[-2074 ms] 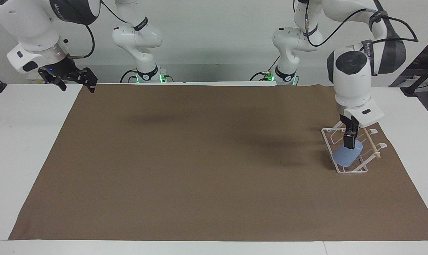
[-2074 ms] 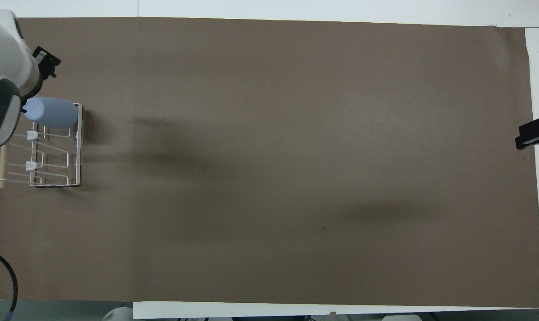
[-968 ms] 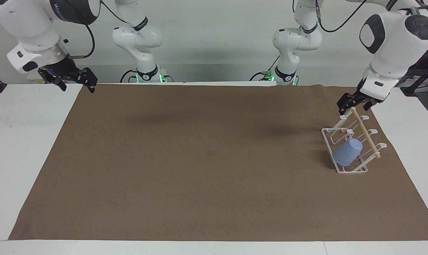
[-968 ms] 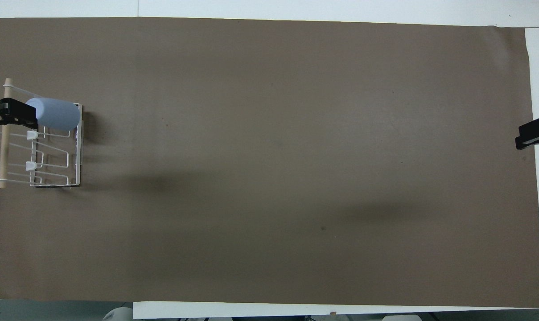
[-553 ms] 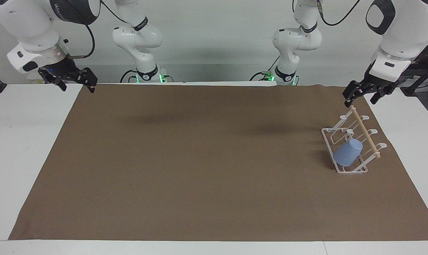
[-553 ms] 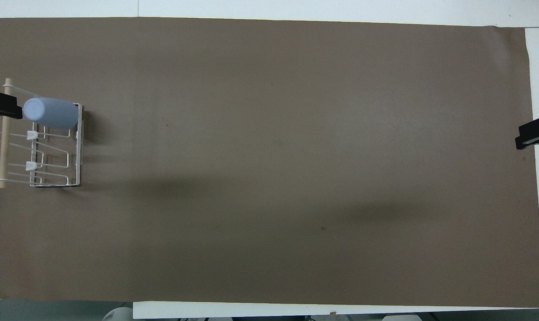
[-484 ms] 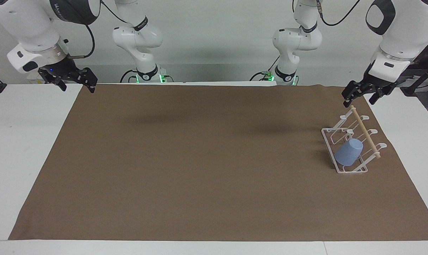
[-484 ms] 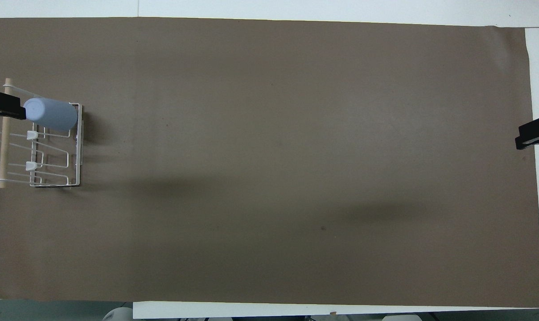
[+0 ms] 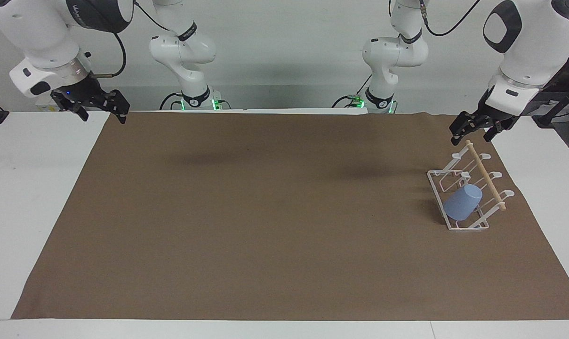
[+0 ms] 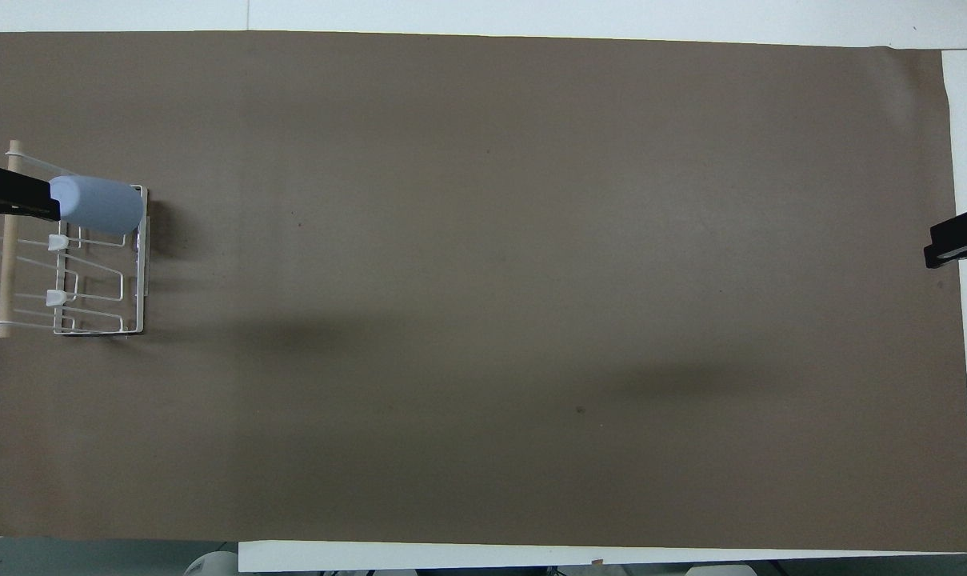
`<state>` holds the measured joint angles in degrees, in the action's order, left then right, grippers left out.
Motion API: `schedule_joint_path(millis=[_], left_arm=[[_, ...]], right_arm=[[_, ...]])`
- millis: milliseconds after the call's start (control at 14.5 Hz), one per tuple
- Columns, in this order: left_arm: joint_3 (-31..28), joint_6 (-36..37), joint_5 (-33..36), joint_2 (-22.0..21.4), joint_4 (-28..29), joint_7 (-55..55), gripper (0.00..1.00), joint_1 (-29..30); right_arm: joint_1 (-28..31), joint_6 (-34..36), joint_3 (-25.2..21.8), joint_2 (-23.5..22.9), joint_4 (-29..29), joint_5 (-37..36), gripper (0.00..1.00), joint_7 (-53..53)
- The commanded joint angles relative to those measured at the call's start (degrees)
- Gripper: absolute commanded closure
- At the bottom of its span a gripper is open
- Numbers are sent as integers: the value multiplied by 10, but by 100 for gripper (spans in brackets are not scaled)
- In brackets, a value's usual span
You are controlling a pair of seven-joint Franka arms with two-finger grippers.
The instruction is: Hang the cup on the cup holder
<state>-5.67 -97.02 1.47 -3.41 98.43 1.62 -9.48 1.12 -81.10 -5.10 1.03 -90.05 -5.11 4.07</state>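
Note:
The light blue cup [image 9: 462,203] hangs upside down and tilted on a prong of the white wire cup holder [image 9: 436,186], at the left arm's end of the table. It also shows in the overhead view [image 10: 97,205] on the holder [image 10: 141,272]. My left gripper [image 9: 471,135] is open and empty in the air, over the holder. One of its fingers [image 10: 15,204] shows in the overhead view. My right gripper [image 9: 103,113] is open and empty and waits over the right arm's end of the table.
A brown mat [image 9: 265,212] covers most of the white table [image 9: 30,188]. The holder stands near the mat's edge at the left arm's end. Nothing else lies on the mat.
The left gripper rose and drew back toward the robots, then drifted slightly over the holder. The cup stays on the holder. The right arm has not moved.

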Motion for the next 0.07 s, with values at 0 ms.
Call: schedule_joint_path(millis=[0], left_arm=[[0,-7,-9,-19,20,-26,0,5]], right_arm=[[5,-1,4,5,-4,11,1,9]])
